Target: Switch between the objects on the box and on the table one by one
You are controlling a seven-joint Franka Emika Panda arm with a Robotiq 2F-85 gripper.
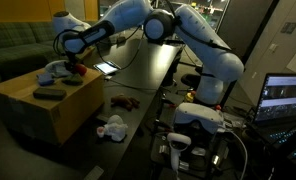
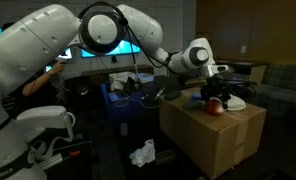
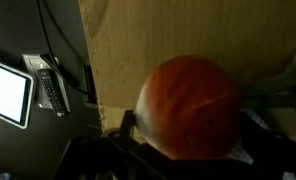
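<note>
In a dim room, the black surface (image 1: pixel 148 82) carries a white cloth (image 1: pixel 113 127) and a lit tablet (image 1: pixel 106 67), with a green sofa (image 1: pixel 13 45) behind. The jaws are spread over the red piece (image 3: pixel 193 105) on the box (image 1: pixel 48 115).

Lab or office room, green sofa (image 1: pixel 13 45), lit monitor (image 1: pixel 285 98), long black table (image 1: pixel 153 70), robot workstation.

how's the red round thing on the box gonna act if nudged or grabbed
The red roundish piece looks ball-shaped and smooth, so a nudge would probably roll it across the flat-topped box. It holds a full shape, so likely firm, not floppy. Its curve might slip from the open gripper unless gripped centrally.
</note>
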